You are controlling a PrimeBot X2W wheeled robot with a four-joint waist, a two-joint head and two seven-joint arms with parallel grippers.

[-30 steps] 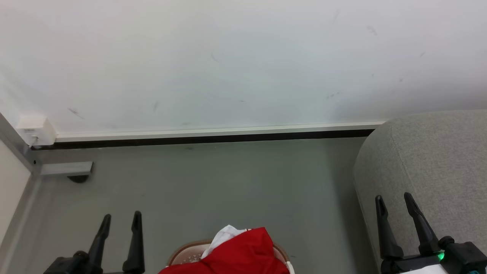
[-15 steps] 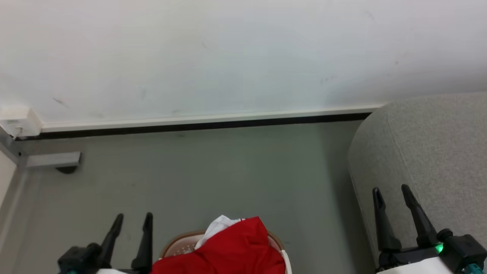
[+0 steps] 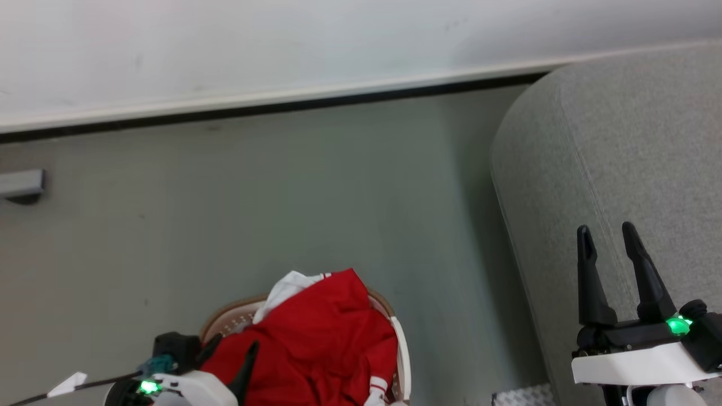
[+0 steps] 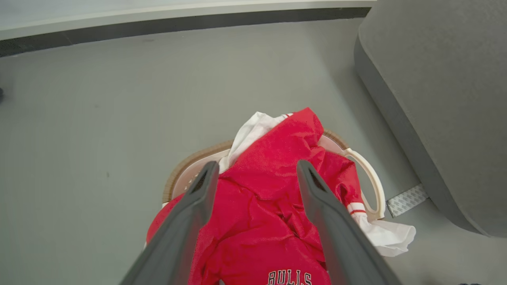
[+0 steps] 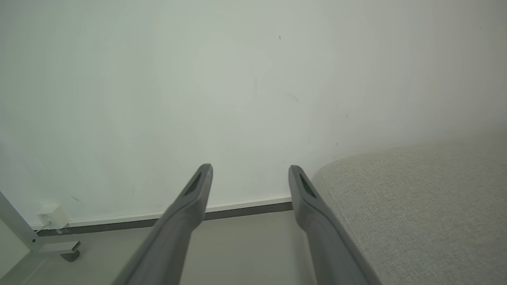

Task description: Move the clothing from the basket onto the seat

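The clothing [image 3: 321, 332] is a bright red garment with white trim, heaped in the basket [image 3: 225, 313], a white perforated tub with a brown rim on the floor. My left gripper [image 3: 234, 347] is coming down open, still well above the heap, nothing between its fingers. In the left wrist view its open fingers [image 4: 256, 165] frame the red clothing [image 4: 277, 237], which spills over the basket [image 4: 372, 178] rim. The seat [image 3: 620, 141], large and light grey, fills the right. My right gripper [image 3: 606, 231] stands open in front of the seat [image 5: 416, 206], and in the right wrist view [image 5: 250, 169] it holds nothing.
A white wall with a dark baseboard [image 3: 282, 104] runs along the back. A grey metal foot [image 3: 20, 183] sits at the far left. A strip of patterned tape [image 4: 408, 198] lies on the grey floor between basket and seat. A white wall box [image 5: 53, 215] sits by a metal leg.
The head camera has tipped down, so the basket and seat show more fully. My left gripper has moved right over the basket, above the clothing. Both grippers stay open.
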